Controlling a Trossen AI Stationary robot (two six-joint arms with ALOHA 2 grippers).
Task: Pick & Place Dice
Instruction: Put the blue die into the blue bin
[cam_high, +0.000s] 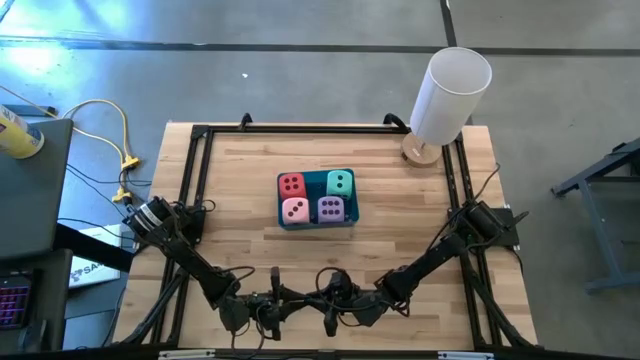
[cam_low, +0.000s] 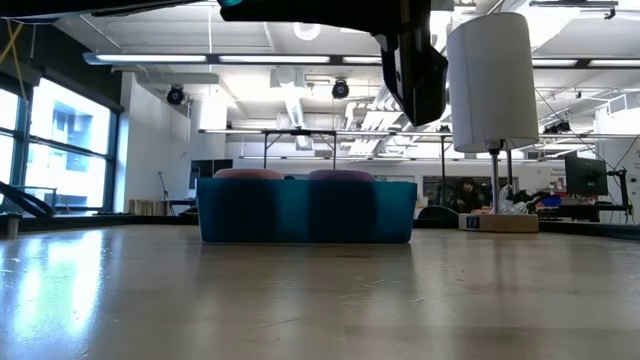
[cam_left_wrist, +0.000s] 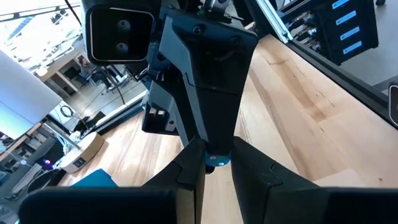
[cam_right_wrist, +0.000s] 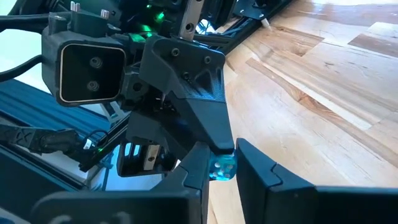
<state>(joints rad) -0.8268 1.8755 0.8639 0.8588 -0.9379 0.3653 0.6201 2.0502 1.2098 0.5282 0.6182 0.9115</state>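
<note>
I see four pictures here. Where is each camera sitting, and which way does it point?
High view: above, looking straight down on the wooden table, blue tray of four dice, both arms.
Low view: at tabletop height, facing the tray; one arm hangs above.
Left wrist view: on the left arm, facing the right gripper.
Right wrist view: on the right arm, facing the left gripper.
Shared: high and low views both show the white cylinder.

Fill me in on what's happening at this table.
Four dice, red, teal, pink and purple, sit inside the blue tray at mid-table. Both arms are handling a small teal die: the left hand and right hand are drawn back to the near edge, facing each other, both closed on it. A white cylinder stands at the far right corner.
</note>
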